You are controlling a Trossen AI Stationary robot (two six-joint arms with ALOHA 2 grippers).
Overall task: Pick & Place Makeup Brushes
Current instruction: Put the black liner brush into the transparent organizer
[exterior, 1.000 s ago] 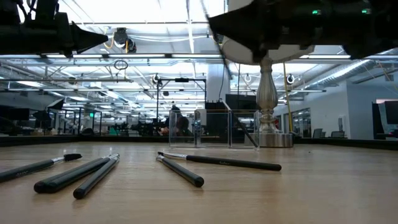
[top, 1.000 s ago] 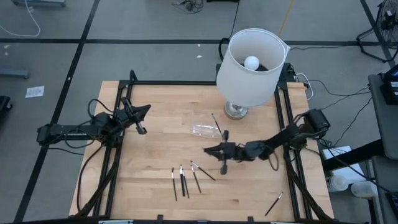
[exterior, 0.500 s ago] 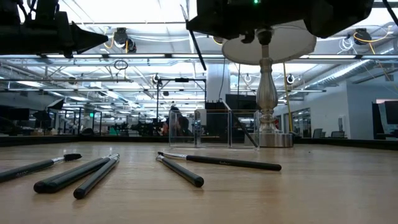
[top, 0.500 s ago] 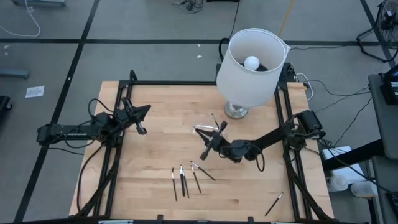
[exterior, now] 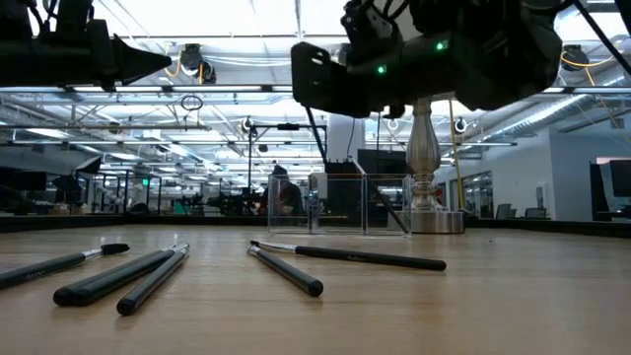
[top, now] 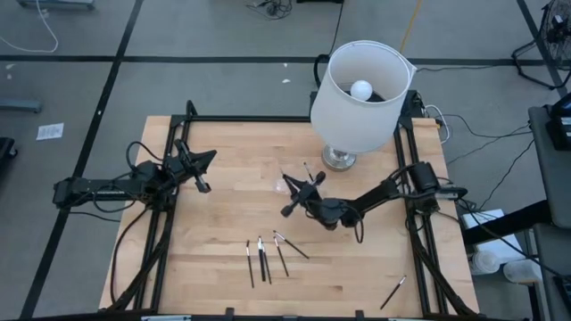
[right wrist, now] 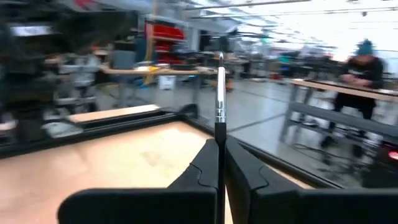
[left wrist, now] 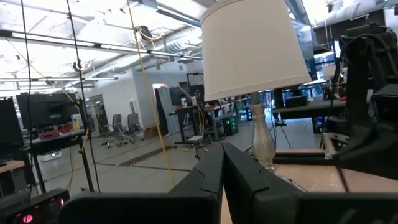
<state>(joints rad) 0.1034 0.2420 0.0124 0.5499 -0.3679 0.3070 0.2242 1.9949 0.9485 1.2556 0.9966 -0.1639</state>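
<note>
Now right pincer (top: 287, 198) pinching brush (right wrist: 220, 93), raised above desk (top: 223, 267) just in front of lamp (top: 360, 85), over clear holder (exterior: 340, 204) with one brush already inside. Held brush upright between fingers (right wrist: 202, 168), long axis crosswise to pincer. Likely next: tip handle down into holder. Loose brushes (top: 266, 254) flat on desk, nearer front edge, well clear of lamp; another (top: 393, 292) at front right corner. Left pincer (top: 203, 185) pressed together, empty, parked far left of lamp.
</note>
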